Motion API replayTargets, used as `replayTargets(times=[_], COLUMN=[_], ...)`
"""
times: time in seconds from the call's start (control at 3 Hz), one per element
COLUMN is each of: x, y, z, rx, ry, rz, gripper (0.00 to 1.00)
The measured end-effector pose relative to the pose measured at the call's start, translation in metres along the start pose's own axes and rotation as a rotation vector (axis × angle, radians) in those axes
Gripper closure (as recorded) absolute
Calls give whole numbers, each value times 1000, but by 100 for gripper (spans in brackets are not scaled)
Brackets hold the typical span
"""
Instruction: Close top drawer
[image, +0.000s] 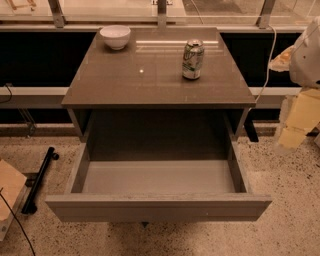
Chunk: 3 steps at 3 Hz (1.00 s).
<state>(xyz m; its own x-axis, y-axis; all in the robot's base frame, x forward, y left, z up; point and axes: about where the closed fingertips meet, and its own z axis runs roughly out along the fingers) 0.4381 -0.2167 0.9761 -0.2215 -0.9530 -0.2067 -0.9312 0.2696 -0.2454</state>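
Gaping toward 6 o'clock, the top drawer of the grey-brown cabinet is pulled far out. Its plain, handle-less front panel runs across the lower part of the view, and its lighter grey inner floor is in plain sight. The cavity behind it, under the worktop, falls into shadow, and its back cannot be made out. Whatever lies below the drawer is hidden by the front panel.

On the worktop a green-and-white drink can stands upright at 1 o'clock. Its label carries markings, but no brand or word can be read. A white bowl sits at 11 o'clock near the far left corner, well apart from the can.

The gripper hangs at 3 o'clock, off the cabinet's right side and apart from the drawer. It shows as a pale cream shape below a white rounded arm segment that the frame edge cuts off. How wide it stands I cannot tell.

A white cable drops behind the cabinet at 2 o'clock. On the speckled floor, at 8 o'clock, lies a black bar. A tan board is cut off by the left edge.
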Motion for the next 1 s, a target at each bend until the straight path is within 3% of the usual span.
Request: replayTargets(times=[0.33,0.67,1.0], x=[0,-1,0], y=[0,0,8], z=[0,-1,7], rx=[0,7,-21], ry=[0,-2,-8], rz=[0,-1,-15], gripper=[0,10,34])
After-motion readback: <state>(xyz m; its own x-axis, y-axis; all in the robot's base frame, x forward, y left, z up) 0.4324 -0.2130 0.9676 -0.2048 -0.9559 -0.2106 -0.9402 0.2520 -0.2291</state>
